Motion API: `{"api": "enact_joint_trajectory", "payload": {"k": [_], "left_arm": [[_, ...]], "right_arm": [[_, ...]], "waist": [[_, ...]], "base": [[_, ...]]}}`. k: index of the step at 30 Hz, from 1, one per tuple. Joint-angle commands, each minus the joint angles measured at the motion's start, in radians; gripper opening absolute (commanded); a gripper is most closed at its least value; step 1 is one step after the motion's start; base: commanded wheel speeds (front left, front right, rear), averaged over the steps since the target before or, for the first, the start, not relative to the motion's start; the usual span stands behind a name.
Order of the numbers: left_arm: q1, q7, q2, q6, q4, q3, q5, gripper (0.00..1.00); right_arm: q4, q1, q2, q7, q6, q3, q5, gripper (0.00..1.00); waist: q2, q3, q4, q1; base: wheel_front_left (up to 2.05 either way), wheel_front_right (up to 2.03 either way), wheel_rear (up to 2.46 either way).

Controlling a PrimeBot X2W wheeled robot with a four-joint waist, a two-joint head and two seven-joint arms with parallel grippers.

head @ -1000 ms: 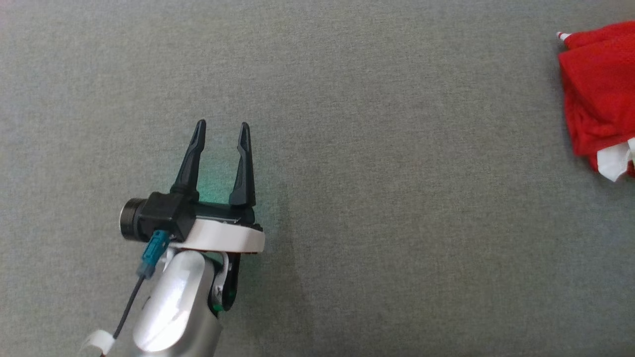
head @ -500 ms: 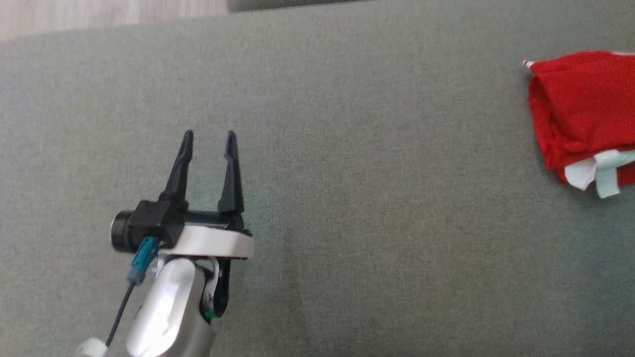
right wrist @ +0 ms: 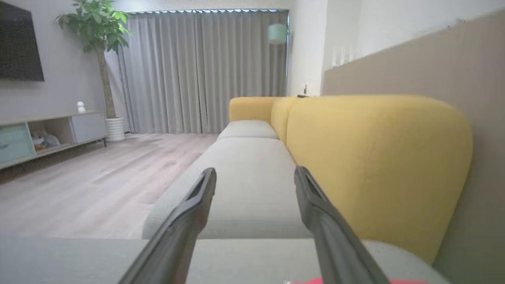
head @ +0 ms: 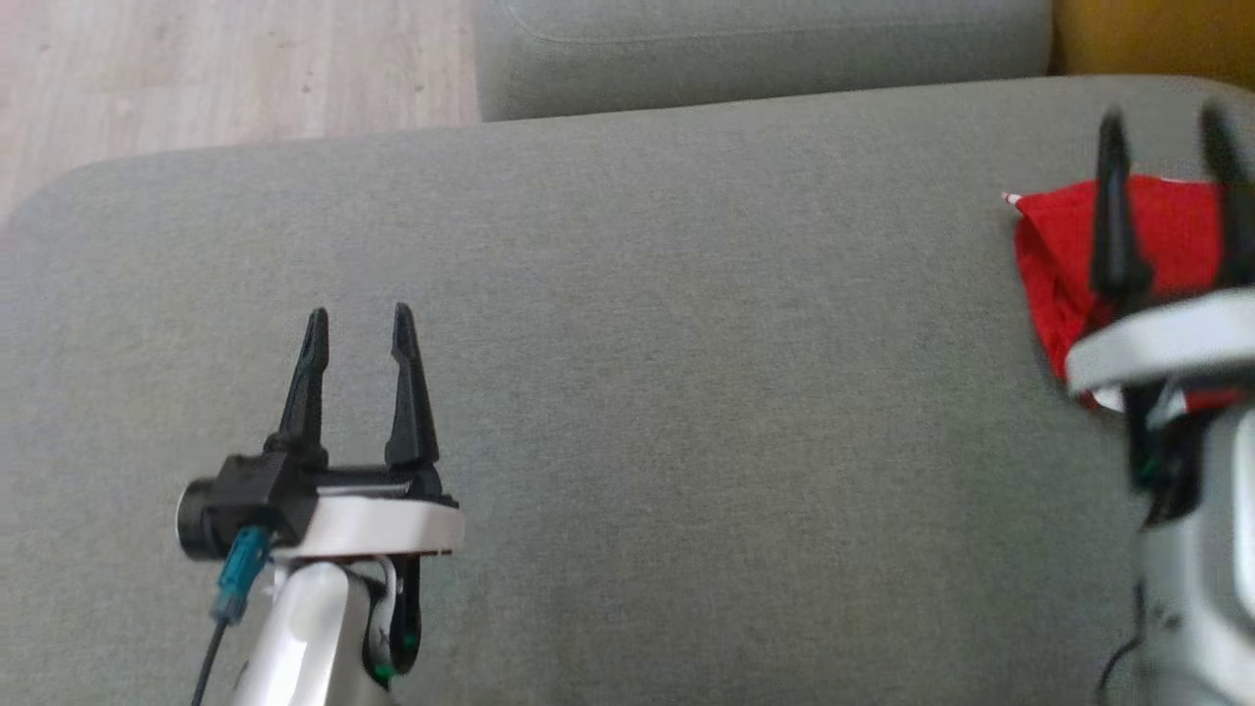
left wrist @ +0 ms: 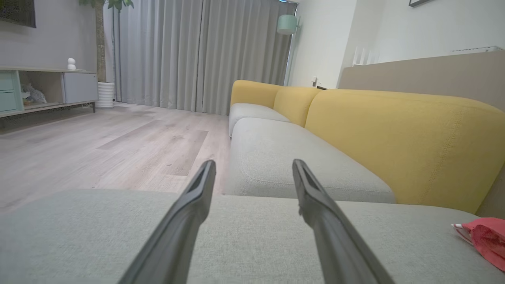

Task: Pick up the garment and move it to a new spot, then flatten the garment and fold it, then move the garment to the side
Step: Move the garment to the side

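The garment point(head: 1059, 245) is a folded red cloth with white trim, lying at the right end of the grey seat cushion point(head: 686, 343). My right gripper point(head: 1164, 127) hovers over it, open, with nothing between its fingers; its wrist hides the garment's near part. In the right wrist view, the right gripper point(right wrist: 254, 171) points along the sofa, and a red sliver of the garment point(right wrist: 355, 281) shows at the bottom edge. My left gripper point(head: 359, 319) is open and empty over the cushion's left part, far from the garment. In the left wrist view, the left gripper point(left wrist: 253, 165) stands open, with the garment point(left wrist: 487, 236) at the lower right.
Wooden floor point(head: 225, 69) lies beyond the cushion's rounded far-left corner. A second grey cushion point(head: 765, 44) continues ahead, and a yellow backrest point(left wrist: 394, 138) runs along the right side. A low cabinet point(left wrist: 47, 88) and a potted plant point(right wrist: 100, 43) stand across the room.
The head camera has tilted up, so the whole picture has shifted down. My right gripper has come into view, open, over the garment. The left arm has risen a little.
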Motion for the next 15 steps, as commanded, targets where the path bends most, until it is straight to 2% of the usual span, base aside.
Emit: {"api": "enact_joint_trajectory", "payload": {"k": [1,5,12,15], "left_arm": [[-0.006,-0.005,0.008,-0.004,-0.039,0.034,0.004,1.00],[0.024,-0.005,0.008,-0.005,-0.045,0.036,0.006,1.00],[0.070,-0.005,0.008,0.006,-0.051,0.039,0.010,1.00],[0.081,-0.005,0.008,0.014,-0.041,0.039,-0.002,1.00]], "right_arm": [[-0.021,0.027,0.035,-0.039,0.007,-0.002,0.018,1.00],[0.021,0.097,0.098,-0.140,0.007,-0.028,0.093,1.00],[0.125,0.219,0.107,-0.263,0.007,0.022,0.160,1.00],[0.158,0.260,0.107,-0.285,0.007,0.046,0.140,1.00]], "waist": [[0.0000,-0.011,0.014,0.0003],[0.0000,-0.027,0.027,0.0003],[0.0000,-0.044,0.040,0.0003],[0.0000,-0.045,0.047,0.0003]], "base": [[0.00,0.00,0.00],[0.00,0.00,0.00],[0.00,0.00,0.00],[0.00,0.00,0.00]]}}
